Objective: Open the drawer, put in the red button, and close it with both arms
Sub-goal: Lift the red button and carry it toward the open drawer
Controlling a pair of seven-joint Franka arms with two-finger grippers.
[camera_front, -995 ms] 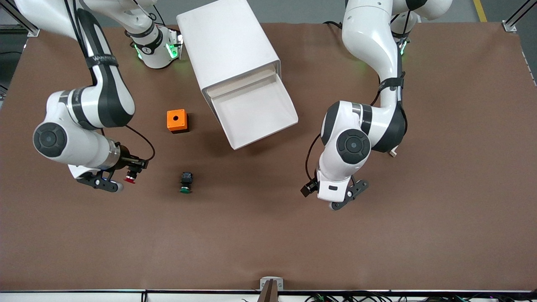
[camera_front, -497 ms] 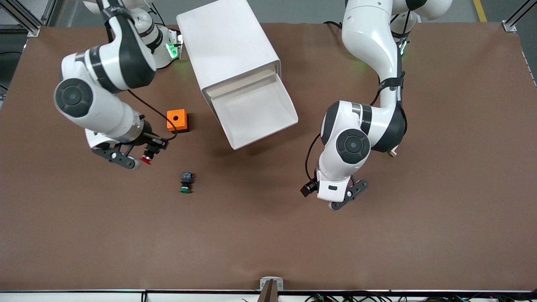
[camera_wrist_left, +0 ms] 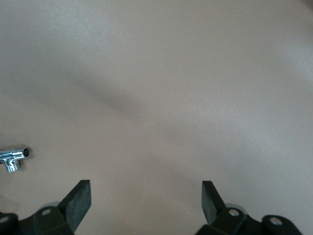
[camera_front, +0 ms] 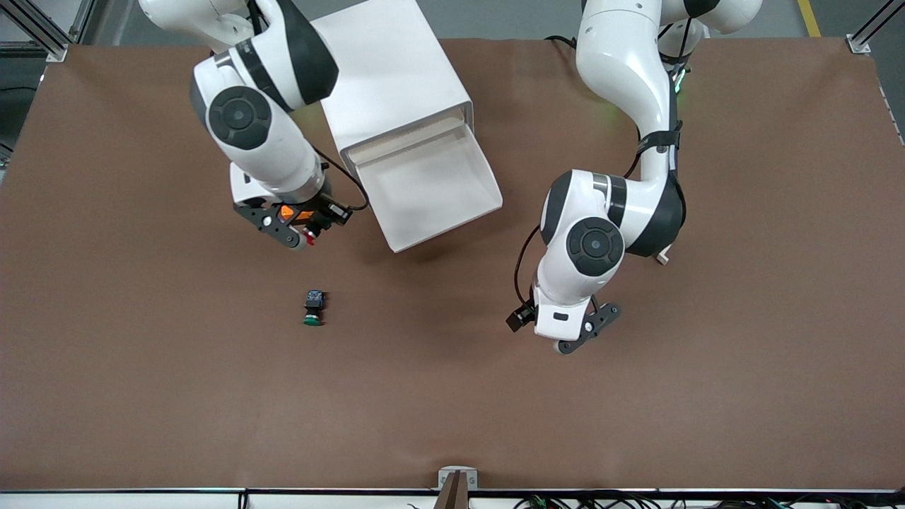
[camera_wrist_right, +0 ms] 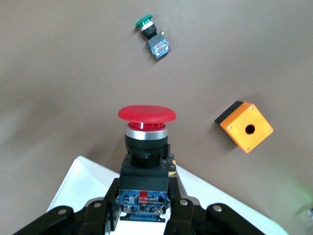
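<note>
We see the red button [camera_wrist_right: 145, 142] clamped by its black-and-blue body between the fingers [camera_wrist_right: 105, 210] of the right gripper [camera_front: 305, 227], red cap pointing away from the wrist. It is held up in the air, not touching the table [camera_front: 452, 396]. In the front view the right gripper is over the orange box [camera_front: 286, 211], just beside the pulled-out drawer [camera_front: 431, 185] on the side toward the right arm's end of the table. In the right wrist view we see a white corner of the drawer [camera_wrist_right: 88, 181] below the held button, with the orange box [camera_wrist_right: 244, 126] and the green button [camera_wrist_right: 152, 35] lying on the table past it.

The drawer stands open, tray bare, sticking out of the white cabinet [camera_front: 385, 78] toward the front camera. Taking the drawer as landmark: the green button [camera_front: 313, 309] lies on its side nearer the front camera than the drawer, toward the right arm's end.

The left gripper [camera_front: 578, 332] hangs over bare table, nearer the front camera than the drawer and toward the left arm's end; this arm waits. Its fingers [camera_wrist_left: 78, 200] are spread wide apart and hold nothing, touch nothing. A small chrome fitting [camera_wrist_left: 12, 157] shows at the edge of the left wrist view; we cannot tell what it is.
</note>
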